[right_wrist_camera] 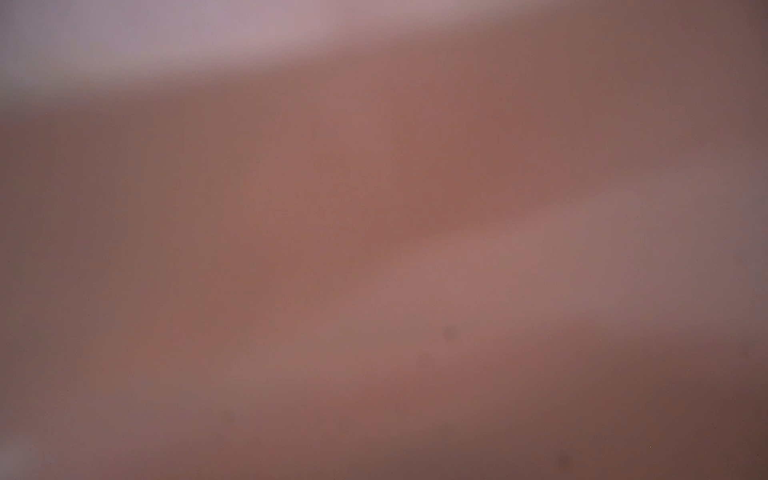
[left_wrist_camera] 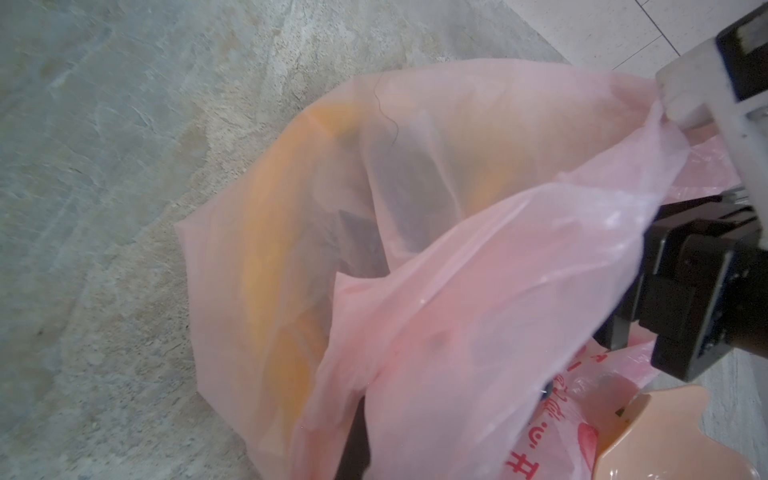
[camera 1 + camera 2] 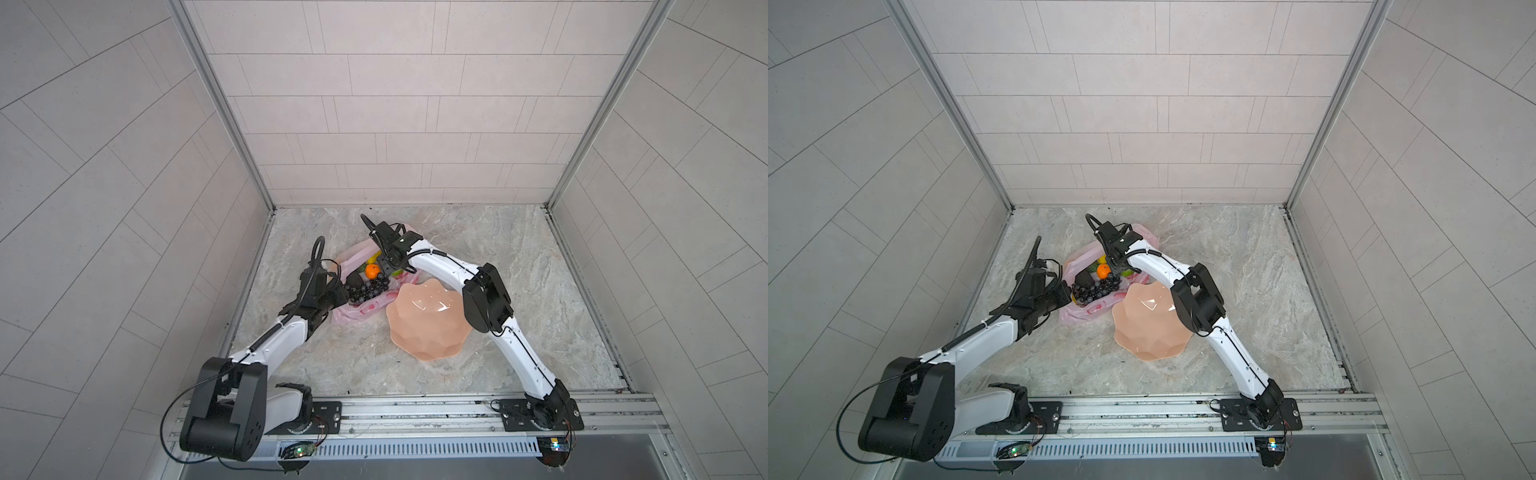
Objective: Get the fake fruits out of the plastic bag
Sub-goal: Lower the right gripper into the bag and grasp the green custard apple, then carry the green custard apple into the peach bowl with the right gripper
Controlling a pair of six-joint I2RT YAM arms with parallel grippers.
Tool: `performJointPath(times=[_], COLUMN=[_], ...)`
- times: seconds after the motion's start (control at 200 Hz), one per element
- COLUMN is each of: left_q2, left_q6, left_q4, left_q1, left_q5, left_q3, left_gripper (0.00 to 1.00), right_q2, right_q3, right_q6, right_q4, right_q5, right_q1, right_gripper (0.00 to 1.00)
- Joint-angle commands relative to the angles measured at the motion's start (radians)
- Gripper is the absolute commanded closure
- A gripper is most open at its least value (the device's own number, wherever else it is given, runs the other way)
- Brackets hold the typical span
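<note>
The pink plastic bag [image 3: 360, 309] [image 3: 1082, 312] lies open on the stone table in both top views. Inside show an orange [image 3: 372, 271] [image 3: 1103, 271], a dark grape bunch [image 3: 369, 289] [image 3: 1096, 289], a dark avocado [image 3: 354, 280], and yellow [image 3: 373, 258] and green [image 3: 397, 272] fruits. My left gripper [image 3: 341, 291] [image 3: 1065, 293] is shut on the bag's left rim, and pink bag film [image 2: 478, 299] drapes over its jaws. A long yellow fruit [image 2: 266, 249] shows through the film. My right gripper [image 3: 385, 271] [image 3: 1115, 268] reaches into the bag mouth beside the orange. Its jaws are hidden, and its wrist view is a pink blur.
A peach scalloped bowl [image 3: 428, 328] [image 3: 1148, 328] [image 2: 673, 432] stands right of the bag, under the right arm's elbow. Tiled walls close in the table at the back and on both sides. A metal rail with the arm bases runs along the front.
</note>
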Motion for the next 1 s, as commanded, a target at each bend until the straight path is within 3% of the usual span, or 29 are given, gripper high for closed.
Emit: performJointPath(times=[0.0, 0.335, 0.721, 0.996], left_q2=[-0.015, -0.01, -0.024, -0.032], left_q6=[0.019, 0.02, 0.023, 0.022], left_q4=[-0.001, 0.0, -0.005, -0.01], left_q1=[-0.004, -0.004, -0.005, -0.004], left_q5=[-0.007, -0.001, -0.008, -0.008], left_q3=[0.016, 0.019, 0.016, 0.015], left_gripper=[0.97, 0.97, 0.97, 0.97], right_q2=[-0.066, -0.231, -0.524, -0.815], right_q3=[-0.04, -0.163, -0.533, -0.909], right_q6=[0.032, 0.133, 0.295, 0.344], right_q4=[-0.009, 0.094, 0.311, 0.398], right_q5=[-0.01, -0.103, -0.214, -0.248], right_q1=[-0.001, -0.028, -0.091, -0.092], right_gripper=[0.55, 0.55, 0.55, 0.56])
